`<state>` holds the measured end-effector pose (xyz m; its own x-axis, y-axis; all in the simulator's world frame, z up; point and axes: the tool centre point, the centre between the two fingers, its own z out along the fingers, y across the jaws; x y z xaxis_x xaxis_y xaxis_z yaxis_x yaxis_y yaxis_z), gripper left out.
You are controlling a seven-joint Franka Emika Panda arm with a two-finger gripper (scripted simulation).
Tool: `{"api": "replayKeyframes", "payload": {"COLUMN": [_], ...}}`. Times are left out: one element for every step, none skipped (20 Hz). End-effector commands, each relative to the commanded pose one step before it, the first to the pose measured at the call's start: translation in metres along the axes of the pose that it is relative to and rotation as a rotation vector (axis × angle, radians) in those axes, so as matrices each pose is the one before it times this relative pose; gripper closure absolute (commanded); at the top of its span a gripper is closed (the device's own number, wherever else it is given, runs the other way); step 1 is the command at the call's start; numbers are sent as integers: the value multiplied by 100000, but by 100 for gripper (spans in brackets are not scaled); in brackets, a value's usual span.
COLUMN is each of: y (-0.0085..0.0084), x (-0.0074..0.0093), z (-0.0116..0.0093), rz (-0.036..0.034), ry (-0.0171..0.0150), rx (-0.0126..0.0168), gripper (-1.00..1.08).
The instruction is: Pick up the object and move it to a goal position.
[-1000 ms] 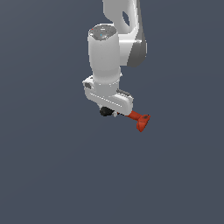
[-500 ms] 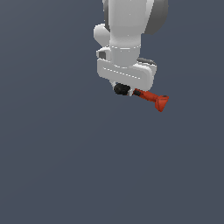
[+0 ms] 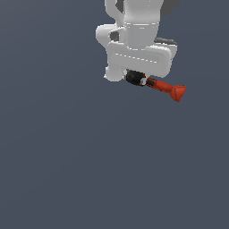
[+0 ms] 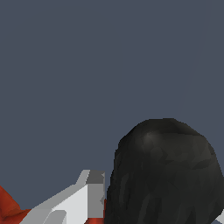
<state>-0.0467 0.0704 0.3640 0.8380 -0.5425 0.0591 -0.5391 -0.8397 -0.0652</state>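
Drill (image 3: 163,88) rising and shifting toward exterior view's right since earlier frames; end effector (image 3: 136,79) clamping black chuck end, carrying toward goal.

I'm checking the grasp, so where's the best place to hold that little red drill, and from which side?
Around the black chuck end of the drill, from above, where the gripper appears to clamp it already. The drill lies roughly level, flared base toward the exterior view's right, leaving the chuck end nearest the fingers.

Flat, even simulator lighting; soft, low-resolution, no cast shadows.
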Motion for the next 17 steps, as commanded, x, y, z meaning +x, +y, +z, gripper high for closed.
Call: {"api": "replayKeyframes", "payload": {"y": [-257,-28,-8,109,4,14,23,34,45,59,71,66,56,45,30,20,7], "x": [-54,25,14,-94,-15,-45,-76,-107,-138,-171,-197,-176,-145,-114,-87,-49,-16], "z": [-703,4,14,408,-39,-117,-196,-273,-351,-427,-484,-424,-346,-268,-194,-115,-38], "rz": [99,-20,0,-94,0,0,0,0,0,0,0,0,0,0,27,0,0], "ry": [444,-46,0,-471,0,0,0,0,0,0,0,0,0,0,45,0,0], "rx": [495,47,0,-510,0,0,0,0,0,0,0,0,0,0,-45,0,0], "gripper": [108,108,108,108,108,108,108,108,108,108,108,108,108,108,108,108,108]}}
